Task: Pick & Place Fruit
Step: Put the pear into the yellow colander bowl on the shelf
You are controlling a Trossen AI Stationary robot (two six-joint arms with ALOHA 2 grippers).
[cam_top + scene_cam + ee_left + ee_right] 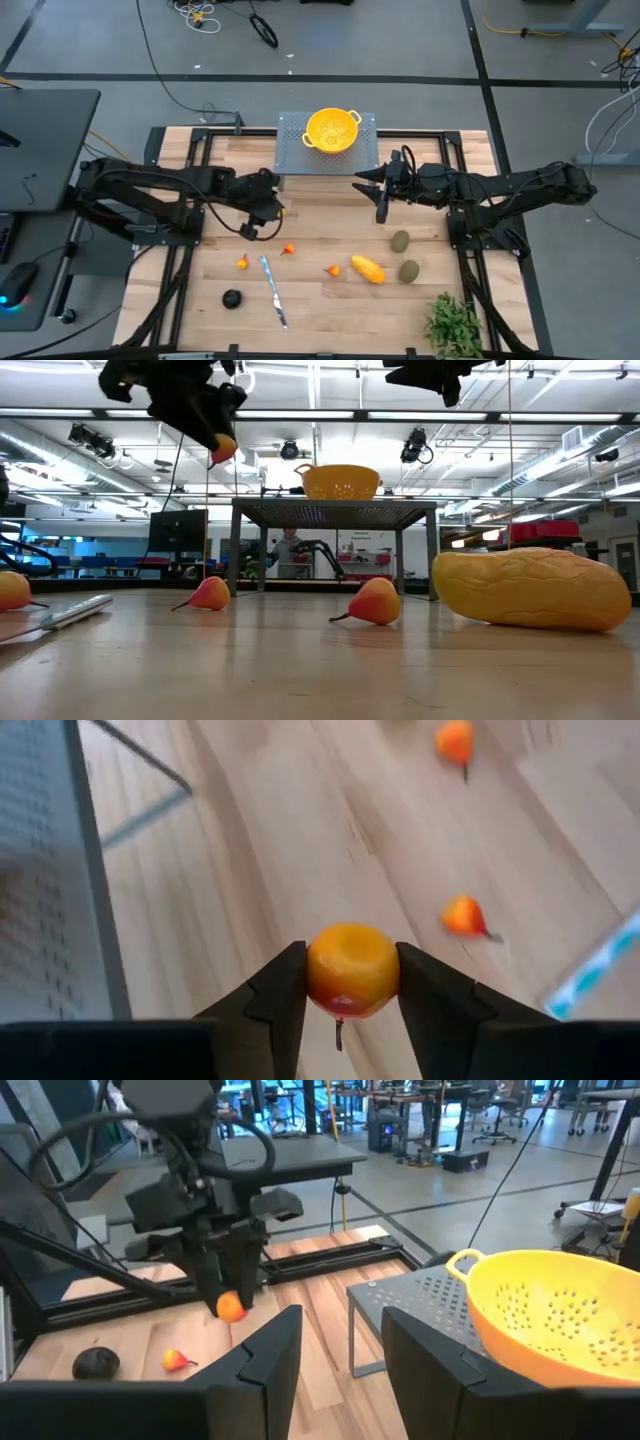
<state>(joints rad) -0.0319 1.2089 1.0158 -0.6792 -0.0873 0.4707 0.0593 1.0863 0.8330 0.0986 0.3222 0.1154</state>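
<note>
Orange-red fruit [350, 970] aloft (stem down); other fruit [367, 269] on table.

no legible txt, no labels, brands, nos. or signs readable in any view

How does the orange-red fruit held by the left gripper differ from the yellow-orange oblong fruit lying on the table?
The held orange-red fruit is small and round; the yellow-orange oblong fruit is much larger and elongated. The first hangs above the table, clamped in the left gripper; the second lies free on the wood. Both are warm-coloured.
</note>
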